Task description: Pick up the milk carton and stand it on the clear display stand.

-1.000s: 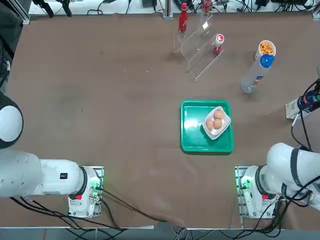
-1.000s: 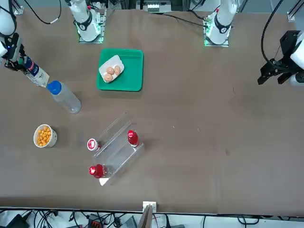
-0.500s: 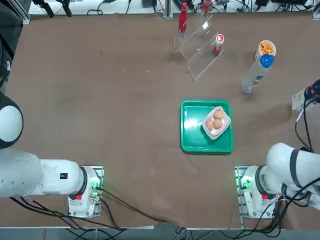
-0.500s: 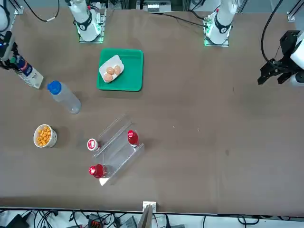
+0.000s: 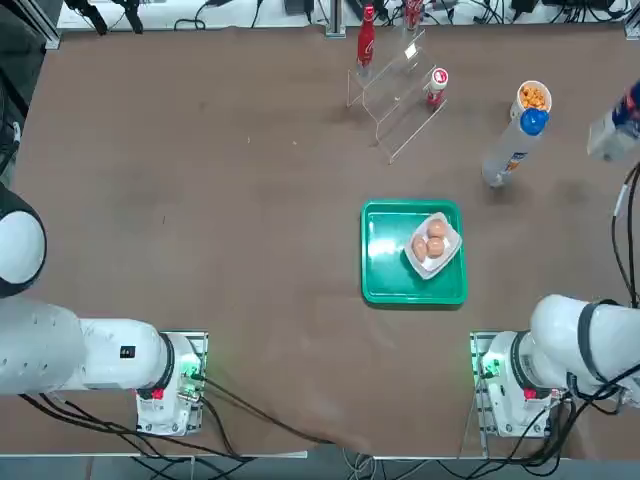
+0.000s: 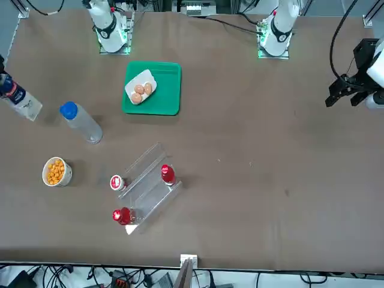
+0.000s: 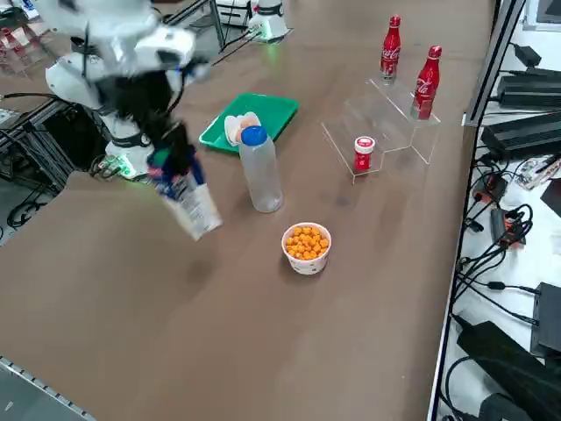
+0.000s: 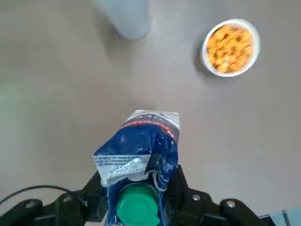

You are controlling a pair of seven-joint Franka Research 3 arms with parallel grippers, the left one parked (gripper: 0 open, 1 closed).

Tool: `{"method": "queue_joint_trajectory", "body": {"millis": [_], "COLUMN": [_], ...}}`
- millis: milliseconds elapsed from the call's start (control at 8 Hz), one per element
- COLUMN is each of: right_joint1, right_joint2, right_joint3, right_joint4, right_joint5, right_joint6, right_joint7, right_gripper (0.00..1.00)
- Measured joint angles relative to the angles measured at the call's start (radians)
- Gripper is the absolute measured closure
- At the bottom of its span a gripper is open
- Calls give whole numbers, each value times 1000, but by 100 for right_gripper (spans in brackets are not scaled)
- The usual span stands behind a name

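"Where's the carton?"

"My right gripper (image 8: 136,207) is closed on the milk carton (image 8: 143,155) by its dark blue upper part, held tilted over the table, at the front view's upper left edge."

"And the clear display stand (image 6: 147,189)?"

"Below the front view's centre, slightly left, with red-capped bottles (image 6: 168,174) on it."

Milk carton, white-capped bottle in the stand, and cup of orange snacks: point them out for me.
Milk carton (image 8: 162,136): right wrist view, its dark blue upper part.
White-capped bottle (image 7: 364,143): right side view, its cap.
Cup (image 6: 60,180): front view, its white wall.
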Motion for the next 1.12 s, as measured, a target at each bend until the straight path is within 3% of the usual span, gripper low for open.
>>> {"method": "queue_joint_trajectory", "body": {"millis": [375,875,1125], "right_joint1": [190,429,519], "right_joint2": [88,203,283], "right_joint3": [4,8,8], "right_joint4": [202,327,409], "right_joint5": [24,115,180], "right_joint6": [-100,-130,-129], "right_joint7": [346,827,967], "right_gripper": [41,41,41]}}
